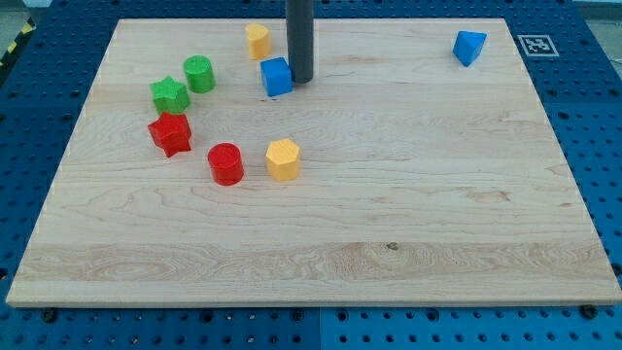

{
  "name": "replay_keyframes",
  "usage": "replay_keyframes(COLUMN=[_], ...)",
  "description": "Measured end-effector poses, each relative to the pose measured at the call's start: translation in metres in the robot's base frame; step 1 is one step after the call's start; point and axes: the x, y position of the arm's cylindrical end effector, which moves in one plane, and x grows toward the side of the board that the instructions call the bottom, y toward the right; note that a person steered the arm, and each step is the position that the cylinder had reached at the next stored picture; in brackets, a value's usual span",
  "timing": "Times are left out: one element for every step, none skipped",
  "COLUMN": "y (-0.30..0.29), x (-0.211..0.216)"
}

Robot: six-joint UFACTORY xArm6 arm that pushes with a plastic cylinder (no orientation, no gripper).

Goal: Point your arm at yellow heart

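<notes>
Yellow heart [258, 41] lay untouched near the view's top, the bare tool's tip [300, 80], holding nothing, just beside the blue cube [277, 76], so a short up-left approach seemed next.

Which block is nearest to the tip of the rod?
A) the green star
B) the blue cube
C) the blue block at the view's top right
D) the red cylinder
B: my tip stands right beside the blue cube, at its right edge in the view, while all other blocks lie farther off.

Bright, even overhead light, soft short shadows under the blocks (no glare), sharp focus throughout.
</notes>
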Motion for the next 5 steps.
replay_keyframes(y=[-0.019,-0.034,-0.028,0.01,0.036], x=[0.01,0.016,0.016,0.016,-0.002])
